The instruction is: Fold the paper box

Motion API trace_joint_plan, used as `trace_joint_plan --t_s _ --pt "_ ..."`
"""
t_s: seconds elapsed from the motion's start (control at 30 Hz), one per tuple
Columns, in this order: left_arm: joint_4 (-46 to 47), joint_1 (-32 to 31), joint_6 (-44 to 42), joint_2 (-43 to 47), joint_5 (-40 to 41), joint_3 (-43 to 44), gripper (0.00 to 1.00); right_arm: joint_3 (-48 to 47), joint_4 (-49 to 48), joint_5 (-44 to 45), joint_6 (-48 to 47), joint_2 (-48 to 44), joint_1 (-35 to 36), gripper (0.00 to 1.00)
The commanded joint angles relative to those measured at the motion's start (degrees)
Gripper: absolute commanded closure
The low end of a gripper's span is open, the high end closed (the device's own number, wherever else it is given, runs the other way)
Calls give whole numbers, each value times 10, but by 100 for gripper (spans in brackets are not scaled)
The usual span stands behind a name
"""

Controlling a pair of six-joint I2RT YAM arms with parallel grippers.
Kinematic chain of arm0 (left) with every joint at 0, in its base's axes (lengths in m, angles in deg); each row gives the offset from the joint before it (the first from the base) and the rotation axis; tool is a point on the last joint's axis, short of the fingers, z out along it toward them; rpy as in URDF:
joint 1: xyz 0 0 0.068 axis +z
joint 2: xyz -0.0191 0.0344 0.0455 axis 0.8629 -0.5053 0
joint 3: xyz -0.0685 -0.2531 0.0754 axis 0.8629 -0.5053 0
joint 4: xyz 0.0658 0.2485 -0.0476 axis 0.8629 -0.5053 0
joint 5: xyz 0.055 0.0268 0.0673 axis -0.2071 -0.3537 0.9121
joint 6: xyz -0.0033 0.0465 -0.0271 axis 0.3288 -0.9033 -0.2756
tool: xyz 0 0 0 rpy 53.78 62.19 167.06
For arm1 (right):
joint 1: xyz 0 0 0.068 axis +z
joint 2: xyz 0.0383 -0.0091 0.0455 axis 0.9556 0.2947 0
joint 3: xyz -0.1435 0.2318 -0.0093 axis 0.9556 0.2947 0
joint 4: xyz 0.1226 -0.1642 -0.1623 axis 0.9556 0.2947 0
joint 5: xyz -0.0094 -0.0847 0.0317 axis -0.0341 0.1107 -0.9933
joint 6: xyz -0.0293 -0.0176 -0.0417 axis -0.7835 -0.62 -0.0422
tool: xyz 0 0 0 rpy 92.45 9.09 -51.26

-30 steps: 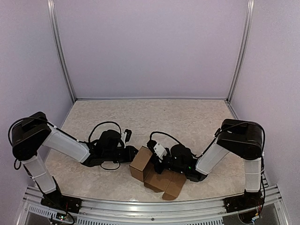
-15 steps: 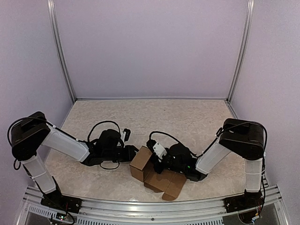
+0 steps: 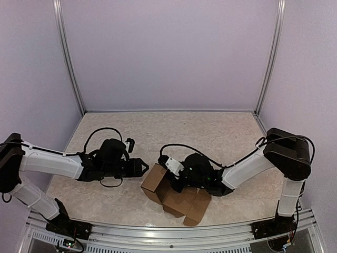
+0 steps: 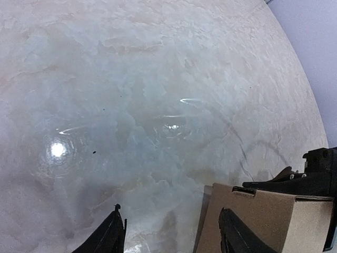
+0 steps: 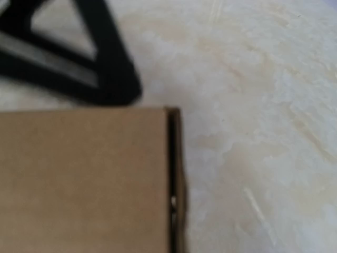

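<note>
The paper box [image 3: 156, 182] is brown cardboard, partly folded, with one block standing and flaps [image 3: 188, 204] lying open toward the table's front edge. My left gripper [image 3: 139, 167] is open just left of the box with nothing between its fingers. In the left wrist view the left gripper [image 4: 170, 211] spans bare table, and its right finger overlaps the box [image 4: 268, 221]. My right gripper [image 3: 176, 182] reaches into the box from the right and is shut on a cardboard wall. Its fingertips are hidden behind the box [image 5: 84, 179]. A black finger [image 5: 113, 68] of the left gripper shows beyond it.
The pale marbled tabletop [image 3: 210, 132] stretches behind the arms to lilac walls. A metal rail [image 3: 158, 234] runs along the front edge, close below the box flaps. Black cables loop over both wrists.
My left gripper has opened and drawn back to the left, off the box. The right gripper has turned a little, and the box has turned slightly with it.
</note>
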Motion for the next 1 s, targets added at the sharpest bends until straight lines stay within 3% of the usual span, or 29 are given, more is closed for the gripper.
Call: trace_joint_plan --t_s 0.0,0.33,0.6,0.83,0.97 --pt "-147 -1 -27 53 88 27 41 -26 153 -31 -48 -48 1 100" --pt "-220 -18 -35 156 136 27 39 -156 530 -77 -137 -95 -5 100" --pt "-242 -62 -40 170 187 31 39 -280 835 -71 -211 -71 -6 100" --pt "-244 -89 -46 159 208 34 39 -373 1011 -11 -239 6 -5 100" --pt "-236 -98 -48 149 211 35 39 -406 1056 7 -256 44 -1 100"
